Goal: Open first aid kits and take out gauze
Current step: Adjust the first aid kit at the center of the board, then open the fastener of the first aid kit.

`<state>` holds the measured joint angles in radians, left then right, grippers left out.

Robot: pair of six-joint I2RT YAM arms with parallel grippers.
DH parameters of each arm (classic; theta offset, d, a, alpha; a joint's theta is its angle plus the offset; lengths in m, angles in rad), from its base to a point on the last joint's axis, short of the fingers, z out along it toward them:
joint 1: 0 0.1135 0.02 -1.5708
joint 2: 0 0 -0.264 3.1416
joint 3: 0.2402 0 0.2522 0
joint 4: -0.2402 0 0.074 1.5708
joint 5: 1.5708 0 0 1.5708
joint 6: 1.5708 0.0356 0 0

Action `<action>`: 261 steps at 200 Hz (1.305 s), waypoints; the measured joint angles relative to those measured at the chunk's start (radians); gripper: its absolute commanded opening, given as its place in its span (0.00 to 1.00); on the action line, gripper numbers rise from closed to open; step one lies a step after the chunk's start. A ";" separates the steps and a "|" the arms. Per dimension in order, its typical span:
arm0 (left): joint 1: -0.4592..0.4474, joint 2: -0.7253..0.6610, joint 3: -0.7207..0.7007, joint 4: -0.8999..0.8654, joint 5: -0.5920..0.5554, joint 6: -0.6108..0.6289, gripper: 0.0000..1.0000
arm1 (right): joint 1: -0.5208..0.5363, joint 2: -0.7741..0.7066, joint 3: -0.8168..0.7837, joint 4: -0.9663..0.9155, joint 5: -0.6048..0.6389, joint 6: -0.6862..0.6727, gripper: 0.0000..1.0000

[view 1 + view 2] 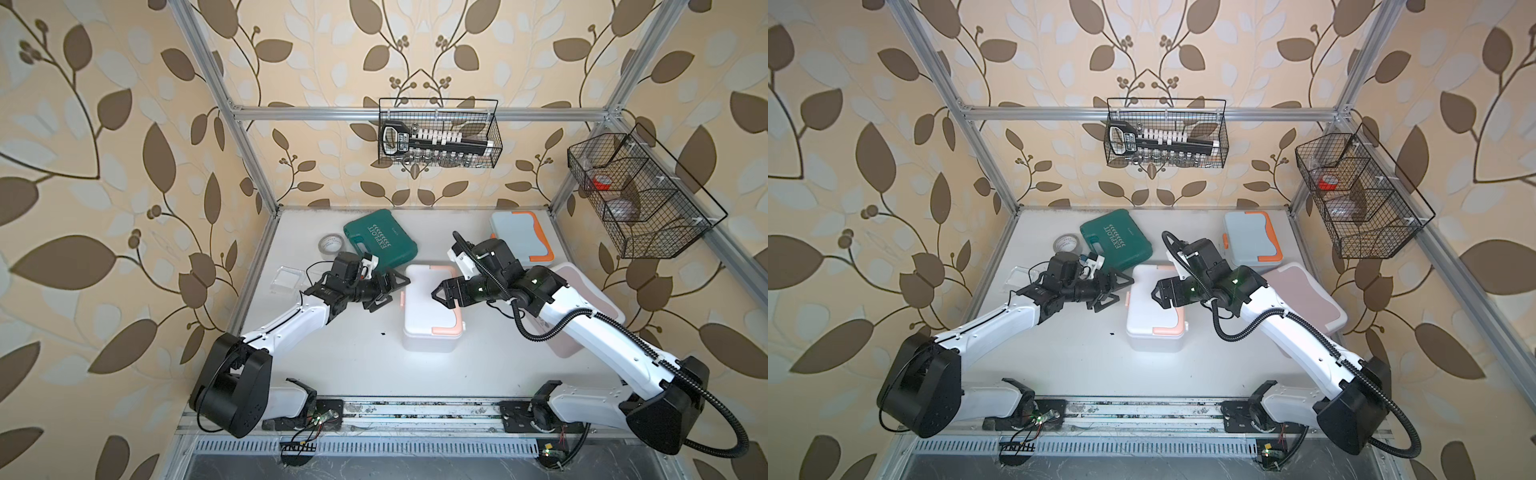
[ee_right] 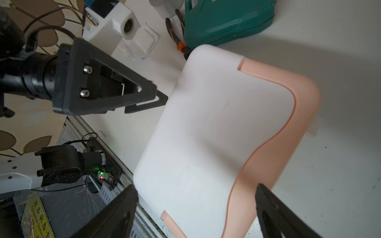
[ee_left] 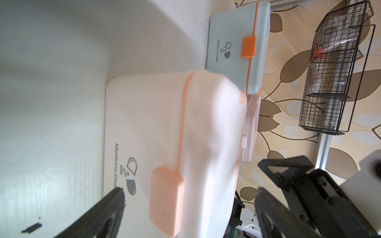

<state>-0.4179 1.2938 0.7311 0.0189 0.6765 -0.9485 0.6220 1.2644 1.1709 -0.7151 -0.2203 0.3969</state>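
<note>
Where the white table spreads before the two arms, the white kit with peach trim stands mid-table, lid shut, and anchors everything else. The dusty pink kit, shut too, lies just right of it, largely under the right arm. The light blue kit, also shut, sits behind it to the right. The dark green case lies behind it to the left.

The left gripper hangs beside the white kit's left wall, fingers spread wide and empty. The right gripper hovers over its lid, equally wide and empty. Whether either touches the kit I cannot tell.

The grey tape roll lies farther back-left. The gauze packet lies flat on the table well left of the white kit, outside every box. Both top views give it as a pale square, while the right wrist view shows clear wrap around a white filling. Only that view shows orange-handled pliers by the white kit's back-left corner. The left wrist view alone shows the peach latch face-on, flat on the white kit's left wall, beside grey "Medicine Chest" lettering.
</note>
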 measured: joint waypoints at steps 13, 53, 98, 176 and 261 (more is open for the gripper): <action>-0.043 -0.025 -0.005 0.000 -0.008 -0.015 0.99 | 0.000 0.007 0.000 0.000 0.000 0.003 0.89; -0.201 -0.033 -0.005 0.029 -0.063 -0.053 0.99 | 0.000 0.016 0.008 -0.003 0.000 0.005 0.93; -0.244 0.006 -0.002 0.061 -0.100 -0.073 0.99 | 0.000 0.016 0.009 -0.003 0.000 0.006 0.93; -0.242 -0.177 0.032 -0.163 -0.269 0.034 0.99 | 0.034 0.048 0.035 -0.011 0.009 -0.010 0.91; -0.008 -0.106 -0.103 0.073 -0.085 -0.024 0.99 | 0.103 0.188 0.114 -0.055 0.116 -0.048 0.57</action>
<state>-0.4255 1.1881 0.6285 0.0921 0.5915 -0.9722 0.7246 1.4525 1.2846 -0.7704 -0.1040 0.3489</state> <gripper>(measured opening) 0.989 0.604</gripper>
